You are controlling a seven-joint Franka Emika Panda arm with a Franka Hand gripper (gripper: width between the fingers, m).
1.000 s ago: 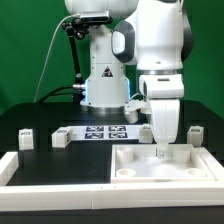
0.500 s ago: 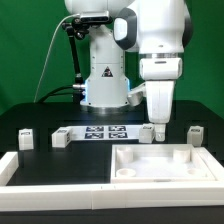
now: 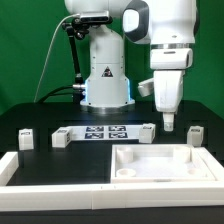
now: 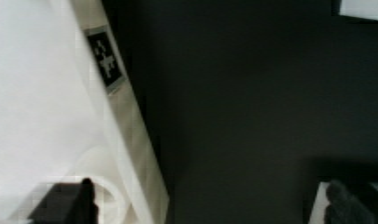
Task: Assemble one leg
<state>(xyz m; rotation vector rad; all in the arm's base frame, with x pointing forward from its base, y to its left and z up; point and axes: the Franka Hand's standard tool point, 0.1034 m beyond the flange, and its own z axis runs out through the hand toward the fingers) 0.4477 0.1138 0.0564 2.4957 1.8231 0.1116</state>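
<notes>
Several small white legs with tags stand on the black table in the exterior view: one (image 3: 146,131) just on the exterior view's left of my gripper, one (image 3: 196,135) on its right, and two more (image 3: 60,138) (image 3: 27,137) further left. My gripper (image 3: 168,124) hangs above the table between the two nearer legs, open and empty. In the wrist view the gripper (image 4: 207,205) has its fingers (image 4: 61,204) spread wide over the dark table. The tagged edge of the large flat white piece (image 4: 61,110) lies under one finger.
The large flat white piece with recesses (image 3: 185,168) lies at the front right of the exterior view. The marker board (image 3: 105,132) lies in front of the robot base. A white raised border (image 3: 50,182) runs along the front and left.
My gripper has risen out of the large white piece's recess and moved toward the exterior view's right. It now hangs higher, between two legs. The parts have not moved.
</notes>
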